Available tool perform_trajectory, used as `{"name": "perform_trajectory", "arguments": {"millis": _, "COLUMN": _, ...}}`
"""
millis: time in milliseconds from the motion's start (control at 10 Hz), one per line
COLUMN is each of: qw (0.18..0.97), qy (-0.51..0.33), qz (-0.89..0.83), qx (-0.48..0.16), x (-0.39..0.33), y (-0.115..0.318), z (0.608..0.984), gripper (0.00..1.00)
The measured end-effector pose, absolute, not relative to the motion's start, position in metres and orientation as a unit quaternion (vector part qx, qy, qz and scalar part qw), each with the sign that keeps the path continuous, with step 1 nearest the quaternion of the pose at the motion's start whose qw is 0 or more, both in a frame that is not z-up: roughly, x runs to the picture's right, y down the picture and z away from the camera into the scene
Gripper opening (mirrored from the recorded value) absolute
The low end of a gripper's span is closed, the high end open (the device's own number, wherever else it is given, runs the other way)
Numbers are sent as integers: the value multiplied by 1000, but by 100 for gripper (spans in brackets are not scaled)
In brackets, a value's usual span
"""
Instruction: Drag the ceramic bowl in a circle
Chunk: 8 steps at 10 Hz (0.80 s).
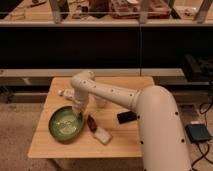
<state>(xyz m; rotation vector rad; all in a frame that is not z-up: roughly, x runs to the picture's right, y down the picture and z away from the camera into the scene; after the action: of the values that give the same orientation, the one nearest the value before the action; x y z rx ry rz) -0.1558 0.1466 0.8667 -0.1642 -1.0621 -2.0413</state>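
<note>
Arm (155,120): mine, white, reaching left across the worktop (115,147).
Gripper (79,113): at the ceramic bowl (64,124), right rim; I cannot tell its state.
White block (102,135): near the bowl's right.

Tabletop (45,146): bare wood left of and in front of the ceramic bowl (64,125). Gripper (79,115) at the bowl's right rim. Obstacles to its right (closely grouped): brown item (91,123), white block (103,135), black item (127,117). Arm (115,95) spans the back.
</note>
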Motion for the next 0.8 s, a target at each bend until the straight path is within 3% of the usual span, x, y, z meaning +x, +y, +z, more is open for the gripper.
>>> {"name": "perform_trajectory", "arguments": {"millis": 800, "qw": 377, "qy": -373, "qz": -845, "qx": -75, "x": -157, "y": 213, "z": 784, "gripper": 0}}
